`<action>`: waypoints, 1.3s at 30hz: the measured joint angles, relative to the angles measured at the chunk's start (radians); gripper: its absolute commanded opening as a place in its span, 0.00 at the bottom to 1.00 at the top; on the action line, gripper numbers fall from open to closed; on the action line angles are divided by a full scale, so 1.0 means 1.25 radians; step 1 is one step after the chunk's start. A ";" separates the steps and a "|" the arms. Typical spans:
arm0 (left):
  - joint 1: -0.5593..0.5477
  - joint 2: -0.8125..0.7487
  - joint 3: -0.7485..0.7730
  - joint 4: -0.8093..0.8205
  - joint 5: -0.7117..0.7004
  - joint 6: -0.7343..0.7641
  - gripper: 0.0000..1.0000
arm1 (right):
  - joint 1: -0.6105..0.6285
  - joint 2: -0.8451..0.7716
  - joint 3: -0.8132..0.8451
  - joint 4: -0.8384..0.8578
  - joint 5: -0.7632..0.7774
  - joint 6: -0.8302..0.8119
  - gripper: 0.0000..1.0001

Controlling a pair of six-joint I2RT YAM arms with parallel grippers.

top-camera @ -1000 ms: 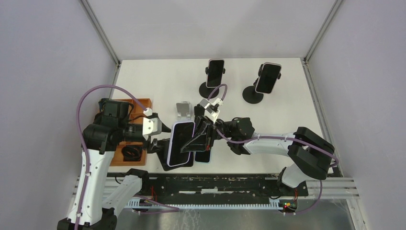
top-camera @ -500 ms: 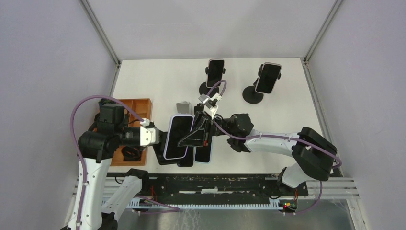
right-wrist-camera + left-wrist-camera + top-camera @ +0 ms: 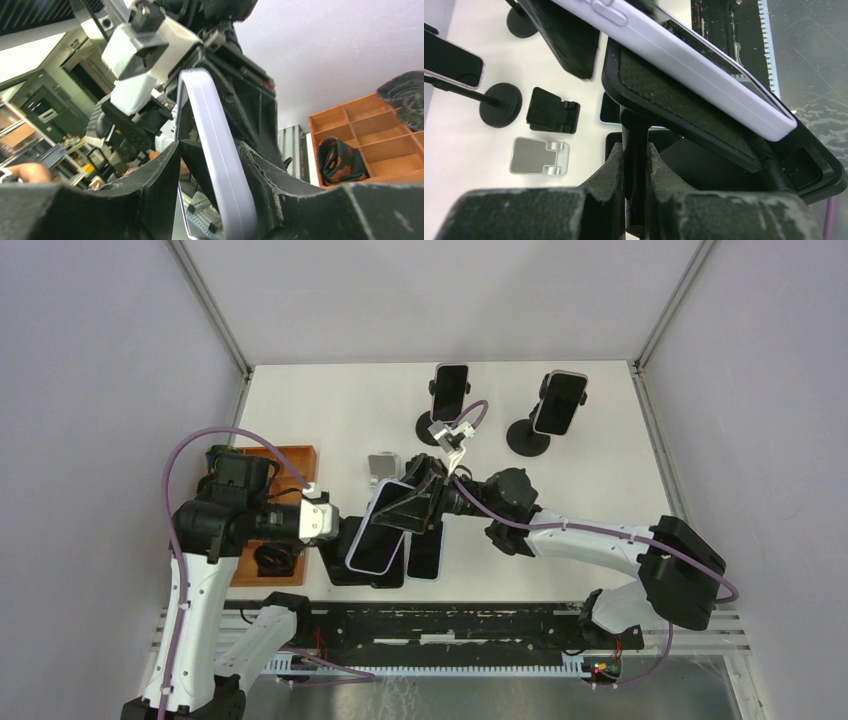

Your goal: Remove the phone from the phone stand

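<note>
The phone (image 3: 378, 532) has a lilac case and a dark screen. It leans on the black phone stand (image 3: 342, 562) near the table's front. My right gripper (image 3: 408, 504) is closing on the phone's upper end, and the case edge (image 3: 218, 165) runs between its fingers. My left gripper (image 3: 333, 530) is shut on the stand's black stem (image 3: 634, 165). In the left wrist view the phone (image 3: 684, 65) is tilted off the stand's padded cradle (image 3: 684, 112). Its lower corner is still by the cradle's lip.
Two more phones on black stands (image 3: 449, 392) (image 3: 557, 404) are at the back. A silver folding stand (image 3: 382, 466) and a small black stand (image 3: 553, 110) sit mid-table. A phone (image 3: 426, 558) lies flat near the front. An orange tray (image 3: 288, 462) is at the left.
</note>
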 measured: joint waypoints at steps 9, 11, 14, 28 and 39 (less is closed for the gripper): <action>0.000 0.006 0.010 -0.006 -0.009 0.027 0.02 | -0.015 -0.042 0.000 -0.007 0.026 0.045 0.05; 0.000 0.006 0.012 -0.006 -0.012 0.031 0.02 | -0.022 -0.047 0.000 -0.018 0.024 0.054 0.01; 0.000 0.004 0.012 -0.002 -0.020 0.038 0.02 | -0.053 -0.077 0.000 -0.062 0.006 0.061 0.00; -0.002 -0.036 0.012 0.019 -0.007 0.053 0.02 | -0.252 -0.259 -0.078 -0.711 -0.025 -0.184 0.00; -0.002 -0.041 0.015 0.030 0.003 0.053 0.02 | -0.262 -0.222 -0.114 -1.066 0.063 -0.363 0.00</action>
